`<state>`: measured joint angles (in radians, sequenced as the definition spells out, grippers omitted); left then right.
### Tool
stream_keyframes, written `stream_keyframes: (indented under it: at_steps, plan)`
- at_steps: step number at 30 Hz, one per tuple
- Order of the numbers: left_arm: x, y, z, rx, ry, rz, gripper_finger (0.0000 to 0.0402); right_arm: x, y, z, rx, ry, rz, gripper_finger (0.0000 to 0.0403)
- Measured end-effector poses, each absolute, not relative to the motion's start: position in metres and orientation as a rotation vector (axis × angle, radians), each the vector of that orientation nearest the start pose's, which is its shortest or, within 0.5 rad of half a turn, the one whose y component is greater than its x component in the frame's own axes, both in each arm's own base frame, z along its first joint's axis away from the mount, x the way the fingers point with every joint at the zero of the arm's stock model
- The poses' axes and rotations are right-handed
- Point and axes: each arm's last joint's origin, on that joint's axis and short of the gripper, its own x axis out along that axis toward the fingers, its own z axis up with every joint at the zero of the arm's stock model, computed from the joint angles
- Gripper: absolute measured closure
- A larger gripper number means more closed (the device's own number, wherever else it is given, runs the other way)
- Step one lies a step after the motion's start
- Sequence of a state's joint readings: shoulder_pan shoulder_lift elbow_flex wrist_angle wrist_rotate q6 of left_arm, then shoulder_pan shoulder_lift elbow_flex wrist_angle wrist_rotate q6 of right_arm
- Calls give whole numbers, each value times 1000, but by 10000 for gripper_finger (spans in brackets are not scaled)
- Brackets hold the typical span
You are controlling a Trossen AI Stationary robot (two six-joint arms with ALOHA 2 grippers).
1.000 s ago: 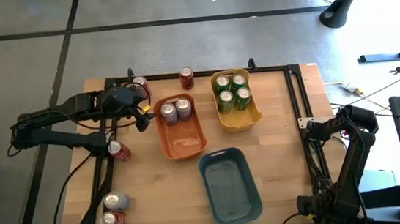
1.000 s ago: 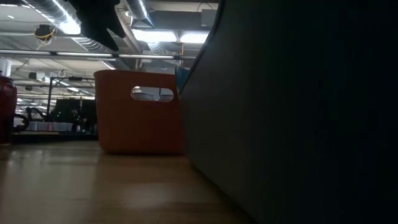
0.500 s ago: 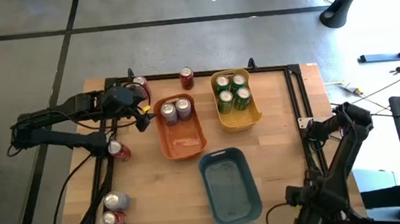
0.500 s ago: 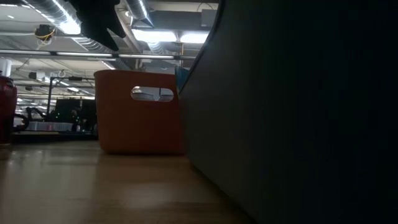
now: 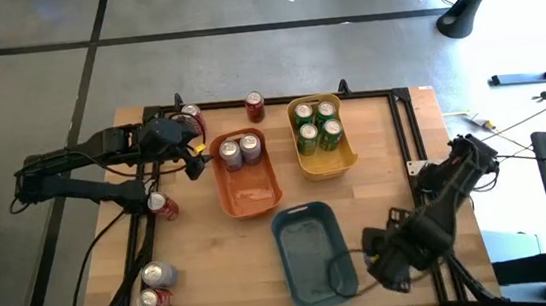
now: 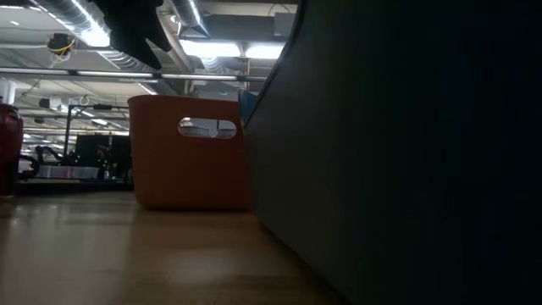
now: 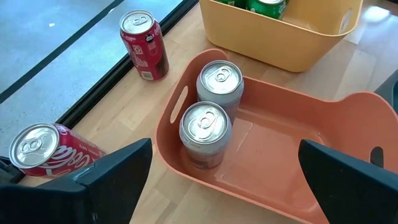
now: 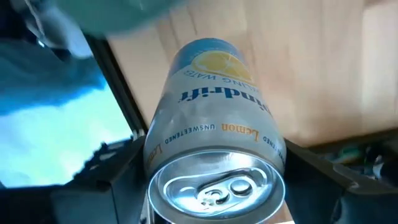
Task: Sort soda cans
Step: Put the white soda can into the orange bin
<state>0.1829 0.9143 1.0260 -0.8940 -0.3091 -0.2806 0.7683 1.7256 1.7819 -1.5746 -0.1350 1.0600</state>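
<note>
In the high view my left gripper hovers open at the orange bin's far left corner. The left wrist view looks past the gripper at two silver cans standing in the orange bin. Several green cans stand in the yellow bin. Red cans and a silver one stand on the table. My right gripper, just right of the blue-grey bin, is shut on a silver lemon-labelled can. My right gripper pinches the silver can between its two fingers, which lie on opposite sides of the can's body near the top end. The can's silver top faces the wrist camera, and its body points away along the fingers toward the wooden table.
The low view shows the blue-grey bin's dark wall close up, the orange bin behind it, and a red can at the left. A black frame rail runs along the table's right side. Bare wood lies between the bins and the left cans.
My right arm has swung out from its folded place at the table's right edge toward the table's left, bringing its gripper beside the blue-grey bin's near right corner. The left arm and all the cans on the table have stayed put.
</note>
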Motion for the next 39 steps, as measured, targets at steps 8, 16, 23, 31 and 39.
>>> stream_keyframes:
  at_steps: [8,16,23,31,39]
  plan:
    - [159,38,332,-211,720,573,11,254,175,369,350,1470,-110,118]
    - [162,39,331,-216,718,575,11,289,110,375,92,1298,-208,118]
    - [174,41,327,-197,734,568,11,326,51,382,-39,1094,-212,118]
    - [196,36,329,-145,666,378,92,359,2,383,-104,868,-139,118]
    - [208,28,339,-50,540,289,283,384,-15,371,-139,795,-99,118]
